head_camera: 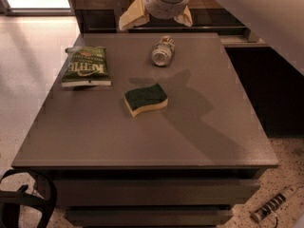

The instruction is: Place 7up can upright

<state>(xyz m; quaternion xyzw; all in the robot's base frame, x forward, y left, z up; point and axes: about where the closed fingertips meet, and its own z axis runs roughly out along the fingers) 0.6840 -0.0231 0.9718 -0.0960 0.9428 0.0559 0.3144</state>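
The arm's [256, 13] white shell fills the upper right corner and is cut off by the frame, so its joints and base cannot be made out. The wrist runs out of the top edge. Only its round end and the two pale, wedge-shaped fingers [130, 15] show.

The gripper [155, 22] hangs above the far edge of the tabletop [199, 127], pointing down. Its fingers are spread wide with nothing between them. It casts a forked shadow across the middle of the tabletop.

The 7up can [163, 51] lies on its side near the far edge, just below the gripper and apart from it. Its silvery end faces the camera. The label is pale with small red marks, and its writing is too small to read.

A green snack bag [86, 66] lies flat at the far left. It carries large white letters that appear upside down from here, and I cannot read them with certainty.

A sponge [146, 99], dark green on top and yellow beneath, sits near the middle, between the bag and the can but closer to the camera.

On the speckled floor at lower right lies a power strip [273, 204], partly cut off. At lower left is a black looped object [23, 205] that I cannot identify.
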